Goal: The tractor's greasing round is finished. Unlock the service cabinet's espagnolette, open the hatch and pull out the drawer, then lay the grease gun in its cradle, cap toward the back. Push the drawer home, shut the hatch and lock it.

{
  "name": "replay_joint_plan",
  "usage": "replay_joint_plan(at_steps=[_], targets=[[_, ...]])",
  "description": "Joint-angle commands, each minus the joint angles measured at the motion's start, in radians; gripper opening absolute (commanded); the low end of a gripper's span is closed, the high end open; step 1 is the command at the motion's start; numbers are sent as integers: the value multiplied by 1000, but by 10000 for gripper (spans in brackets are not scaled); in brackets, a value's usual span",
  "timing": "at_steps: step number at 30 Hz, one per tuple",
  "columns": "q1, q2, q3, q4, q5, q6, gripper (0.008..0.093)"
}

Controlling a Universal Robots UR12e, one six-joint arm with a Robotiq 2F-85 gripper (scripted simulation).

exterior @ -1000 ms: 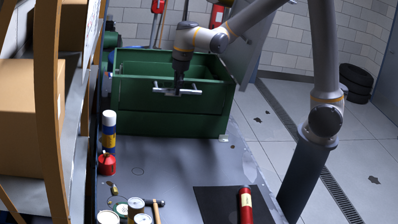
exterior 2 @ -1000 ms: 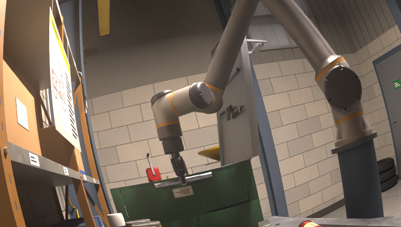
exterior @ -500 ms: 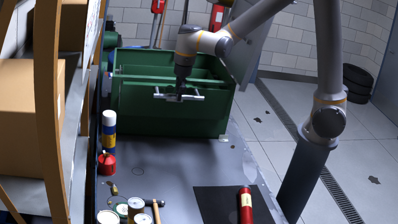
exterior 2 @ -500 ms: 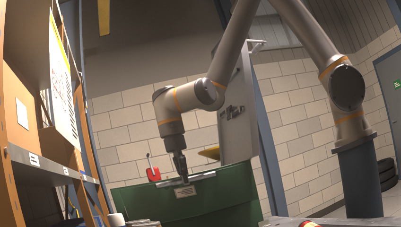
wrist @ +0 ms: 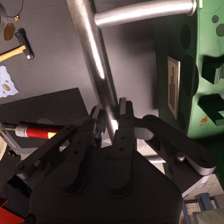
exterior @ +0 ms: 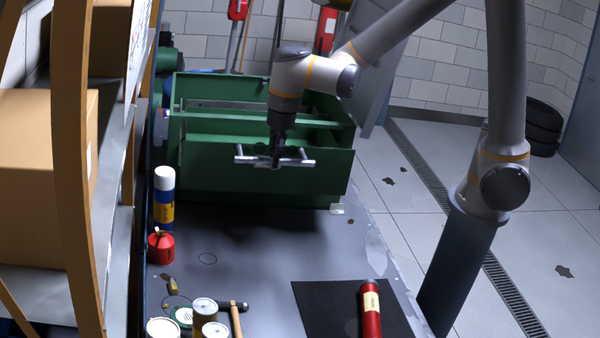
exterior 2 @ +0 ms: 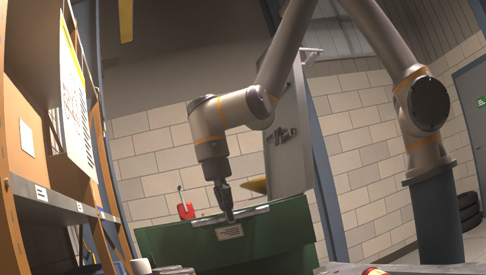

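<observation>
The drawer's steel bar handle (exterior: 275,160) (exterior 2: 229,215) (wrist: 100,72) runs across the green drawer front (exterior: 264,172) (exterior 2: 238,238), and I hold it in my closed gripper (exterior: 275,164) (exterior 2: 230,218) (wrist: 110,113) from above, near its middle. The drawer stands pulled out of the green cabinet (exterior: 252,105), and its grey hatch (exterior 2: 286,143) stands open upright behind on the right. The red grease gun (exterior: 370,308) (wrist: 37,131) lies on a black ribbed mat (exterior: 348,308) at the near end of the bench.
A block wall with red fixtures stands behind the cabinet. Shelving with cardboard boxes (exterior: 42,176) lines the left. A spray can (exterior: 163,197), a red can (exterior: 161,247), tins (exterior: 204,313) and a hammer (exterior: 234,313) sit along the bench's left and near edge.
</observation>
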Motion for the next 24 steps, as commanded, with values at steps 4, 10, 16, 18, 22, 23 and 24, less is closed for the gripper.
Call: replay_joint_plan(at_steps=[4,10,16,18,22,23,24], targets=[[34,-5,6,-2,0,34,80],[88,-10,14,-5,0,88,80],[143,-13,18,-6,0,143,80],[162,-13,18,-6,0,161,80],[199,-13,18,-6,0,199,80],[208,-13,17,-6,0,208,80],[218,-12,17,-6,0,218,80]])
